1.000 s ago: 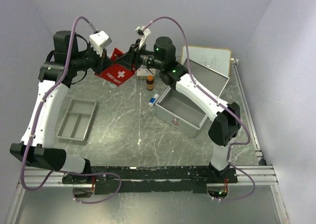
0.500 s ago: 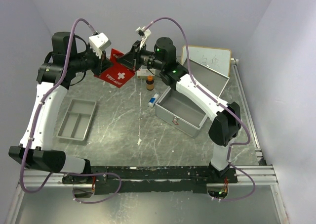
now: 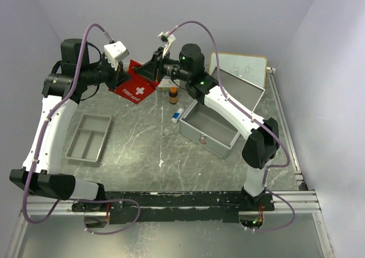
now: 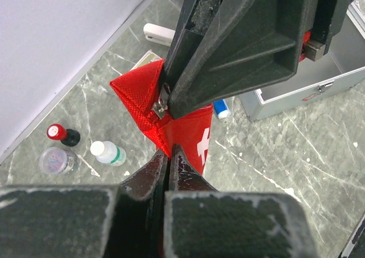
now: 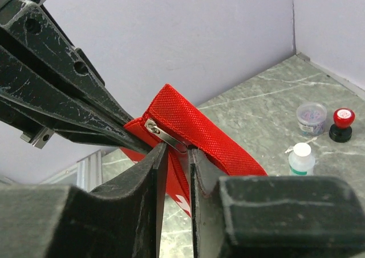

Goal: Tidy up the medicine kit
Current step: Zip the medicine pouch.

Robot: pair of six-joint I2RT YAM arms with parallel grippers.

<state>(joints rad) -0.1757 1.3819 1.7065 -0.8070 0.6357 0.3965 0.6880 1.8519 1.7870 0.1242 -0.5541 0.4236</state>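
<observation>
Shows the left gripper with jaws narrowed to a slit, pinching a corner of the red first-aid pouch. Shows the right gripper likewise narrow, still closing around the metal zipper pull. Brings the two grippers tip to tip in the top view, left from 9 o'clock and right from 3 o'clock, with the pouch hanging tilted between them near 11 o'clock of the marbled table. Shows the pouch's lowest corner clear of the surface.

Places a brown bottle just at 4 o'clock of the pouch and a blue-capped white tube at 6 o'clock of that bottle, beside the open metal case. Sets the case at 3 o'clock of the table's centre, lid raised toward 1 o'clock. Puts a grey divided tray at 9 o'clock. Groups a clear jar, a red-capped black bottle and a white bottle near the back wall.
</observation>
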